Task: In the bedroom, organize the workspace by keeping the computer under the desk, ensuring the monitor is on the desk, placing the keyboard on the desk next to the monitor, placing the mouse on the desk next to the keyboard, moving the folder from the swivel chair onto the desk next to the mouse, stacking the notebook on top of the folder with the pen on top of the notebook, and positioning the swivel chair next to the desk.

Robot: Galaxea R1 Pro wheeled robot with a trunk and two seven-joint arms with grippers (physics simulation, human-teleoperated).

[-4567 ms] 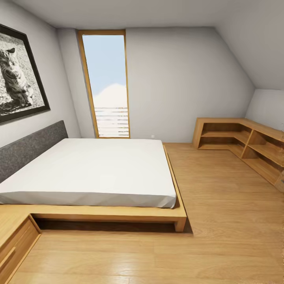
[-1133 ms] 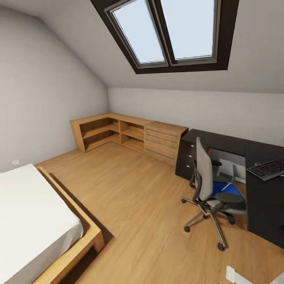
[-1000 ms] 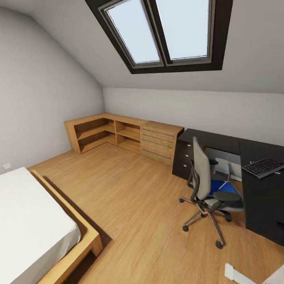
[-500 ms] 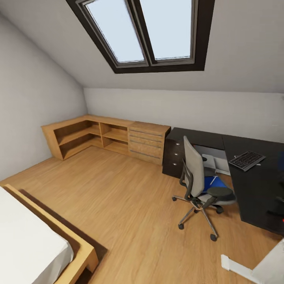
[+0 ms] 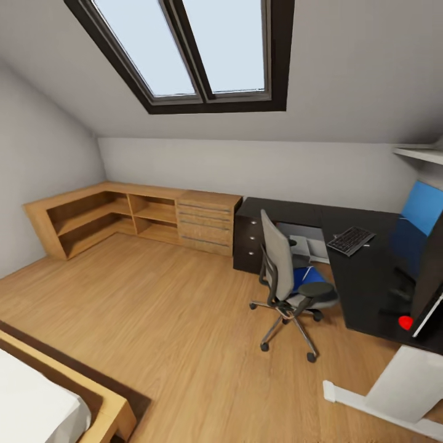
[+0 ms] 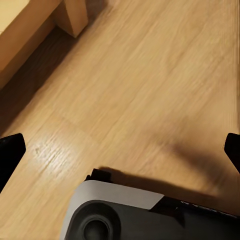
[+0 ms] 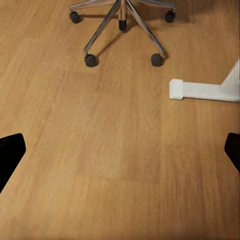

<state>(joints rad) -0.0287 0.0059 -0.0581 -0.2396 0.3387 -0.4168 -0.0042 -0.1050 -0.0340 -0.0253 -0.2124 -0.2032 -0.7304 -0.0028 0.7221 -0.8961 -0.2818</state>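
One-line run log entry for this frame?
phase: approaching | swivel chair: at desk | folder: on seat | keyboard: on desk | end effectors: open, empty

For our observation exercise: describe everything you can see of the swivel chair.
The swivel chair stands upright on the wooden floor beside the desk, its grey back towards the camera. It has black armrests and a chrome star base on dark castors. A blue folder lies on its seat.
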